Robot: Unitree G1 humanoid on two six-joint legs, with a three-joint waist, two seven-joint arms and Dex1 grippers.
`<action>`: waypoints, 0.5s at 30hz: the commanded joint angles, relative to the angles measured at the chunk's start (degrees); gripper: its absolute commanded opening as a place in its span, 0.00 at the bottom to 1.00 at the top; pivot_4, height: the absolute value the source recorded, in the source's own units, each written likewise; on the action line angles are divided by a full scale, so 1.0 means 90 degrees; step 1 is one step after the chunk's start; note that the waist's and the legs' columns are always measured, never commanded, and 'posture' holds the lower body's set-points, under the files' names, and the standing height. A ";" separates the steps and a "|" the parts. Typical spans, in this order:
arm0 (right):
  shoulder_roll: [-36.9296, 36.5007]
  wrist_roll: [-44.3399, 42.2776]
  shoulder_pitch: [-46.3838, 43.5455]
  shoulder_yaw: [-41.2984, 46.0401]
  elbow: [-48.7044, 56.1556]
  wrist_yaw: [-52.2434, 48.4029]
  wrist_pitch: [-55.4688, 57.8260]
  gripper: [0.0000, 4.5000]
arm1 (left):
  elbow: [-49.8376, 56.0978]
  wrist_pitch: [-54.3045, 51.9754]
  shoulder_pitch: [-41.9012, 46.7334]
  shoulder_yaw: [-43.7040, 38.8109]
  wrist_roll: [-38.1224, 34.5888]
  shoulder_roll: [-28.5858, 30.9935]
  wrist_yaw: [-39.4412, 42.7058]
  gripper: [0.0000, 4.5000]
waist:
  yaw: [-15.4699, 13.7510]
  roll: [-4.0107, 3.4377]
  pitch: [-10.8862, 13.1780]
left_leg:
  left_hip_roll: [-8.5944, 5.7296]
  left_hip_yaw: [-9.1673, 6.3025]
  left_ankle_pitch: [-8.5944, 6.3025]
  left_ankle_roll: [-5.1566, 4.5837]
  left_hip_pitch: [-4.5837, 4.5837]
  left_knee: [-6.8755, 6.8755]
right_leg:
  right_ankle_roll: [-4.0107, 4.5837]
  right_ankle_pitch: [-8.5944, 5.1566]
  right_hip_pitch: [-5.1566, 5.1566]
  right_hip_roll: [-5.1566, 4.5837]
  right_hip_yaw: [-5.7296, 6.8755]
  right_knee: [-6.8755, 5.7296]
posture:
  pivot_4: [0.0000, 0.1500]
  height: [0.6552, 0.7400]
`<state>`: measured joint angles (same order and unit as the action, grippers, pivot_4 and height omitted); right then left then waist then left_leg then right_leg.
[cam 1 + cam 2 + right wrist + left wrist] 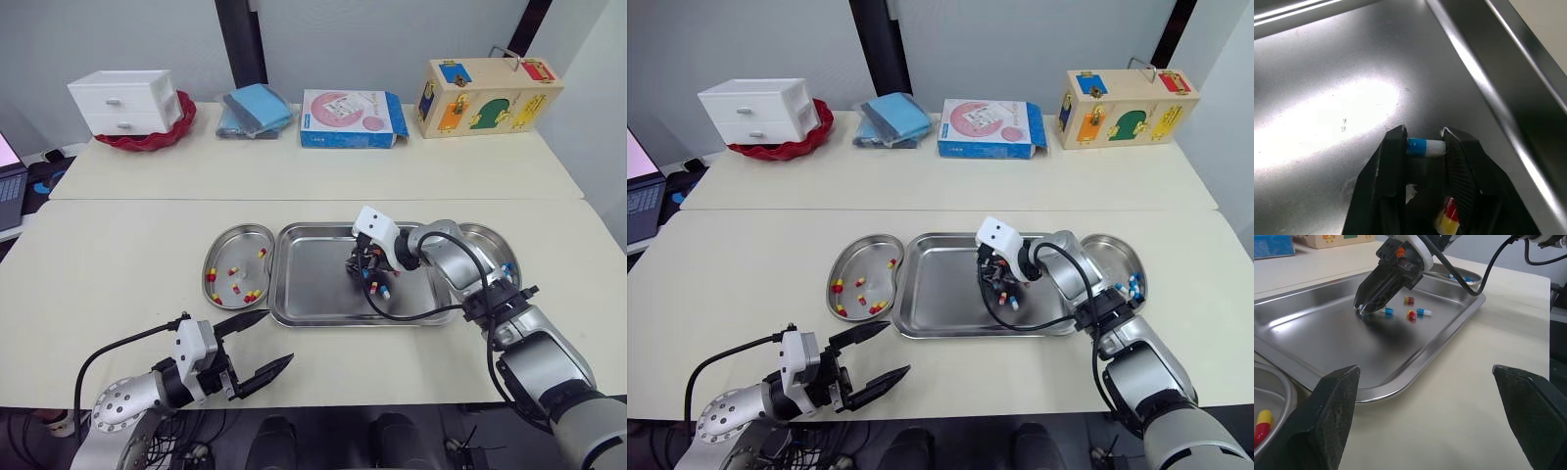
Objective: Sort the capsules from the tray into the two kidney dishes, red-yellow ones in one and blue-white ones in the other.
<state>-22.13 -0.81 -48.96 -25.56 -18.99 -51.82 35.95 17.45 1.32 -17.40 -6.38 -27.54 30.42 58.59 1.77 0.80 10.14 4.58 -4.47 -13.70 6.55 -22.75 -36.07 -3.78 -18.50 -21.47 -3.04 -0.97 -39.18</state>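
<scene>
Inside tray (313,294): my right claw (1424,132) clamps a blue-white capsule (1425,147).
By table (118,284) edge: my left claw (276,338) hangs wide apart.

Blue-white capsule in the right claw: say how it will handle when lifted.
Probably light: the blue-white capsule looks tiny in the right claw. Smooth, rounded shell pinched endwise, so it may slip and roll on the tray.

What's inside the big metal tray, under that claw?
The right claw pinches a blue-white capsule inside the tray. A few loose capsules lie beside it; anything directly beneath the claw is hidden.
</scene>
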 commanded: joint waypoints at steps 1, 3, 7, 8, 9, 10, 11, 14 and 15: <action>0.0060 0.0032 -0.0003 0.0023 0.0044 -0.0140 -0.0081 0.16 | 0.0213 0.0014 0.0007 0.0059 0.0003 0.0030 -0.0046 1.00 | 0.0000 0.0000 0.0000 | 0.0000 0.0000 0.0000 0.0000 0.0000 0.0000 | 0.0000 0.0000 0.0000 0.0000 0.0000 0.0000 | 1.00 0.62; 0.0104 0.0012 -0.0012 0.0070 0.0117 -0.0141 -0.0137 0.16 | 0.0233 -0.0014 0.0037 0.0072 -0.0008 0.0045 -0.0078 1.00 | 0.0001 0.0000 0.0000 | 0.0000 0.0000 0.0000 0.0000 0.0000 0.0000 | 0.0000 0.0000 0.0000 0.0000 0.0000 0.0000 | 1.00 0.62; 0.0069 -0.0056 0.0000 0.0215 0.0493 -0.0135 -0.0155 0.16 | 0.0277 -0.0086 0.0110 0.0075 -0.0065 0.0074 -0.0110 1.00 | -0.0002 -0.0003 0.0002 | 0.0000 0.0000 0.0000 0.0000 -0.0003 0.0000 | 0.0000 0.0000 -0.0002 0.0000 0.0001 0.0000 | 1.00 0.62; -0.0026 -0.0111 0.0073 0.0297 0.0800 -0.0148 -0.0067 0.16 | 0.0292 -0.0121 0.0134 0.0083 -0.0086 0.0089 -0.0094 1.00 | -0.0004 -0.0004 0.0003 | 0.0000 0.0000 0.0000 0.0000 -0.0004 0.0000 | 0.0000 0.0000 -0.0003 0.0000 0.0001 0.0000 | 1.00 0.62; -0.0097 -0.0150 0.0129 0.0353 0.1023 -0.0158 0.0004 0.16 | 0.0307 -0.0147 0.0146 0.0087 -0.0102 0.0101 -0.0084 1.00 | -0.0012 -0.0006 0.0004 | 0.0000 0.0000 0.0000 0.0000 -0.0005 0.0000 | 0.0000 0.0000 -0.0004 0.0000 0.0001 0.0000 | 1.00 0.62; -0.0205 -0.0208 0.0216 0.0431 0.1343 -0.0167 0.0117 0.16 | 0.0318 -0.0133 0.0164 0.0085 -0.0120 0.0095 -0.0067 1.00 | -0.0014 -0.0008 0.0006 | 0.0000 -0.0001 0.0000 0.0000 -0.0008 0.0000 | 0.0000 0.0000 -0.0005 0.0000 0.0003 0.0001 | 1.00 0.62; -0.0299 -0.0261 0.0301 0.0507 0.1631 -0.0175 0.0225 0.16 | 0.0334 -0.0138 0.0181 0.0092 -0.0204 0.0077 -0.0016 1.00 | -0.0020 -0.0010 0.0007 | 0.0000 0.0000 0.0000 0.0000 -0.0008 0.0000 | 0.0000 0.0000 -0.0007 0.0000 0.0001 0.0001 | 1.00 0.62; -0.0820 -0.0631 0.0899 0.1267 0.3188 -0.0050 0.0906 0.16 | 0.0372 -0.0128 0.0261 0.0134 -0.0319 0.0051 0.0058 1.00 | -0.0061 -0.0011 0.0009 | 0.0000 -0.0001 0.0000 0.0001 -0.0013 0.0000 | 0.0000 0.0000 -0.0007 -0.0001 0.0004 0.0004 | 1.00 0.62; -0.0927 -0.0720 0.1041 0.1458 0.3520 0.0023 0.1086 0.16 | 0.0370 -0.0109 0.0278 0.0141 -0.0345 0.0043 0.0074 1.00 | -0.0076 -0.0013 0.0010 | 0.0000 -0.0003 0.0000 0.0000 -0.0016 0.0000 | 0.0000 0.0000 -0.0006 -0.0002 0.0006 0.0009 | 1.00 0.62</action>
<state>-29.20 -5.64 -39.82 -16.75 6.48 -52.36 43.22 18.71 -0.03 -15.14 -4.90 -29.24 30.78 58.55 1.09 0.68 10.24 4.58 -4.49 -13.70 6.55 -22.90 -36.07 -3.78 -18.50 -21.51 -3.05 -0.92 -39.08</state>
